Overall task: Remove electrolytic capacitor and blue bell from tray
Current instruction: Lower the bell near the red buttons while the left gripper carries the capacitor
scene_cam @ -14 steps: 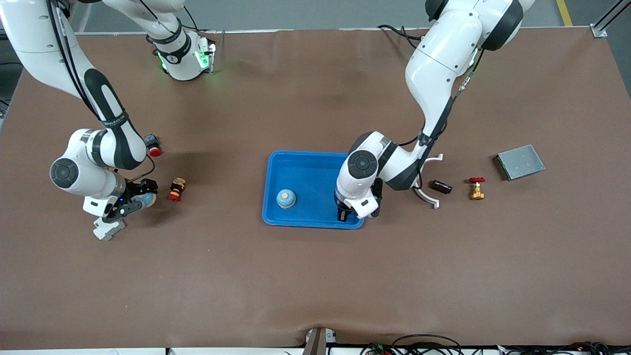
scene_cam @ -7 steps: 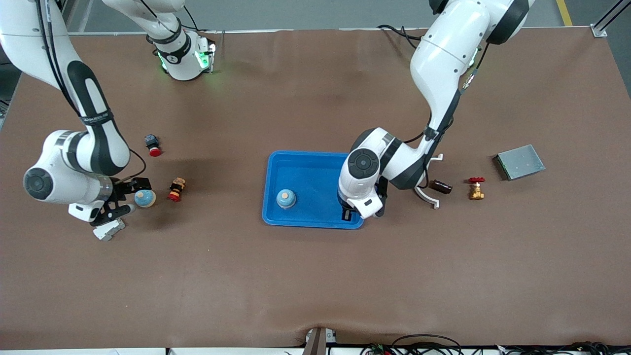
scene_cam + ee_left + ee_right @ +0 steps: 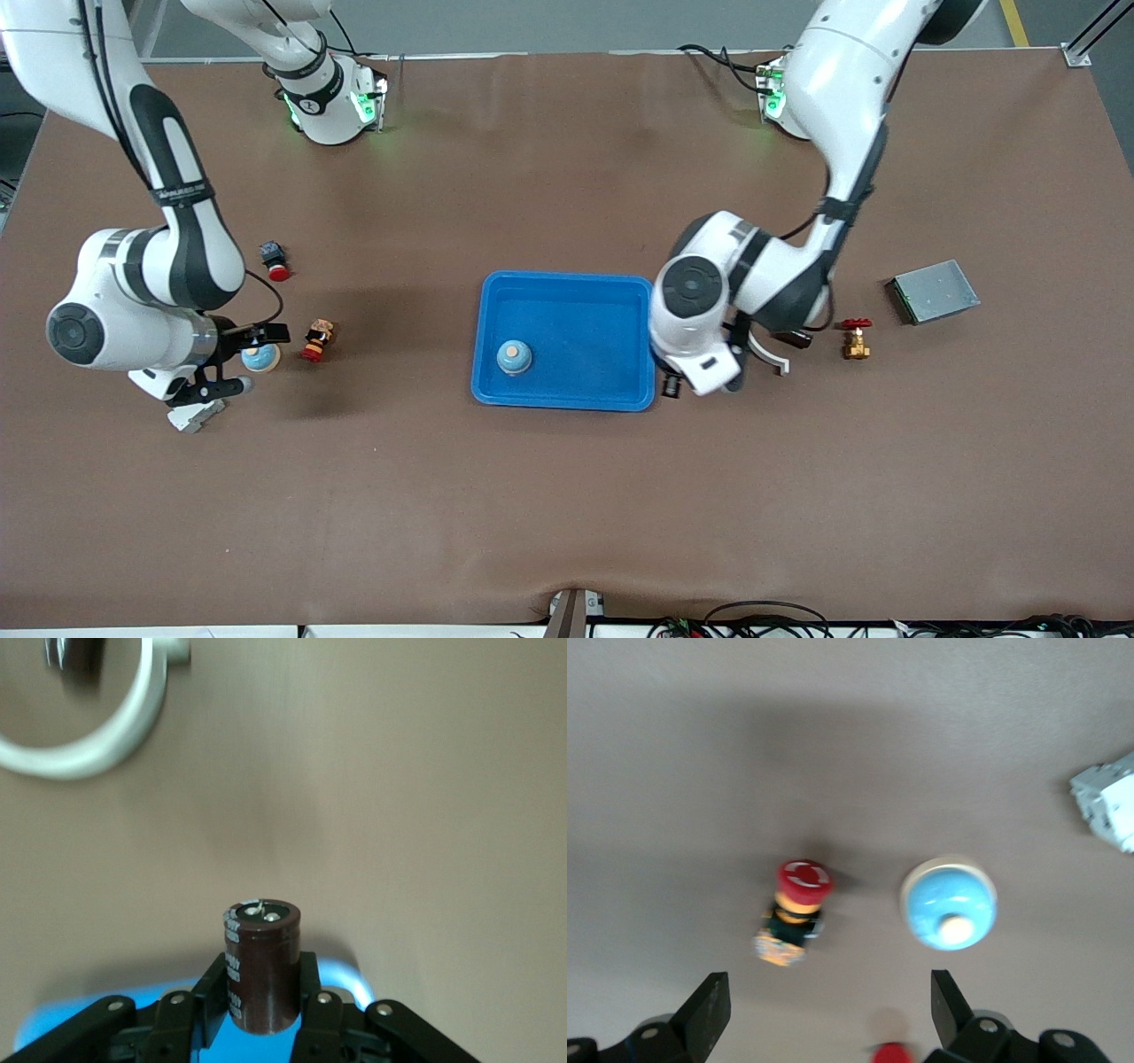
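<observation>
We found the left gripper (image 3: 264, 1028) clamped on a dark brown capacitor (image 3: 260, 964), held upright just over the tray's edge at the left arm's end of the blue tray (image 3: 567, 288). The right gripper (image 3: 824, 1010) stood with its fingers spread wide and held nothing; it hung over a blue bell (image 3: 260, 357) resting on the table toward the right arm's end. Beside that bell we noted a small red-capped button (image 3: 793, 912) and, just nearer the camera, a white block (image 3: 194, 416). A second red button (image 3: 275, 259) lay farther from the camera than the bell.

Inside the tray, another blue bell (image 3: 514, 356) sat near the tray's nearer wall. Toward the left arm's end we recorded a white ring bracket (image 3: 84, 726) with a second capacitor (image 3: 796, 336) inside it, then a brass valve (image 3: 856, 338) with a red handle, then a grey metal box (image 3: 934, 291).

The surface was a brown mat (image 3: 567, 496), slightly rippled at the front edge. A grey floor showed above the table.
</observation>
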